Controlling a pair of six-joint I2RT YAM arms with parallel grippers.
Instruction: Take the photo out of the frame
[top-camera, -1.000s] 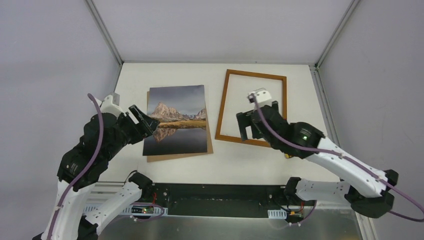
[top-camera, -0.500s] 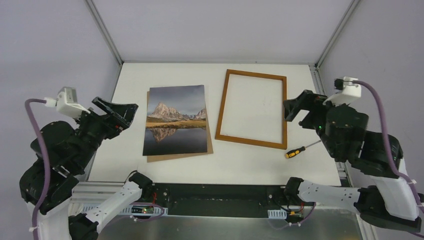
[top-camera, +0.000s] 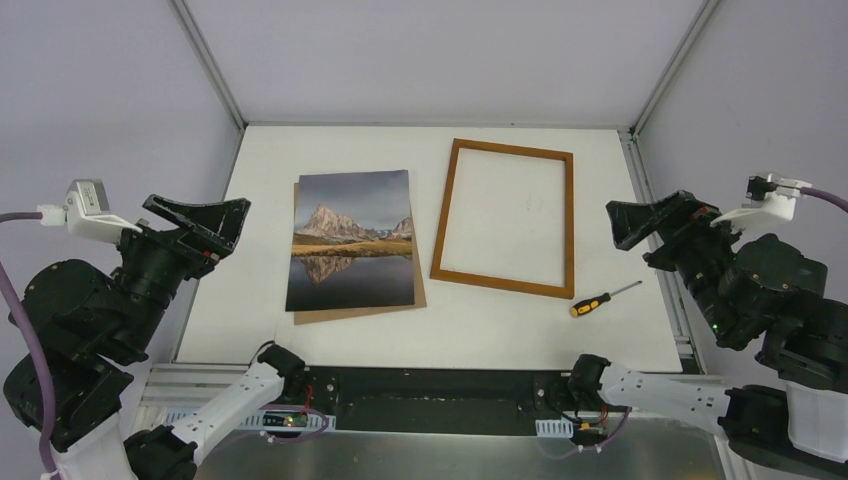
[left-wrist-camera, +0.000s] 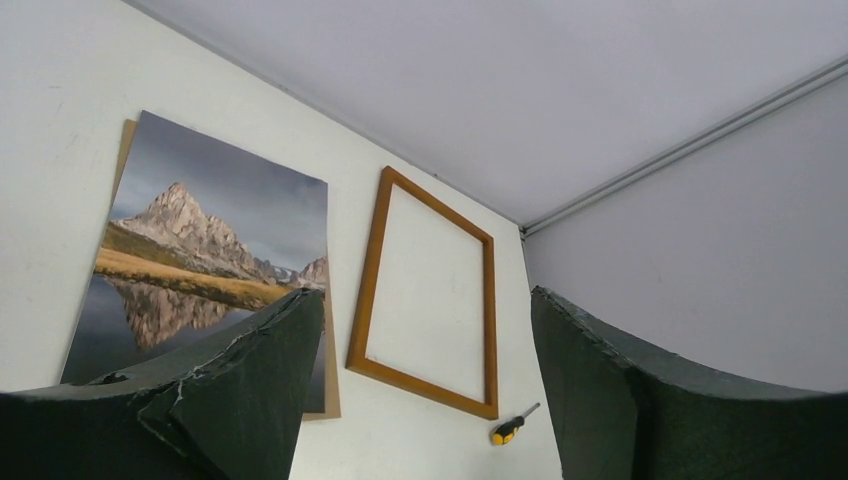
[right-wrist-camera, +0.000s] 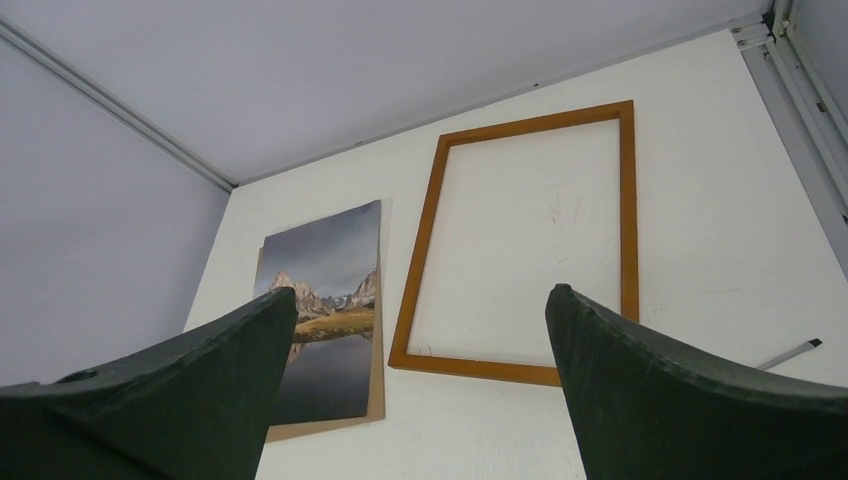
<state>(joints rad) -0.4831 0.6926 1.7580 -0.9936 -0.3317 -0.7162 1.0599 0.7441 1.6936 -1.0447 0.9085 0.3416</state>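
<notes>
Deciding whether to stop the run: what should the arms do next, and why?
Probably just park: the photo lies on a brown board beside the empty frame, apart from it, and the left gripper and right gripper are open, holding nothing.

One photo (top-camera: 352, 240), one frame (top-camera: 570, 225), one backing board (top-camera: 360, 312), one screwdriver (top-camera: 588, 305).
</notes>
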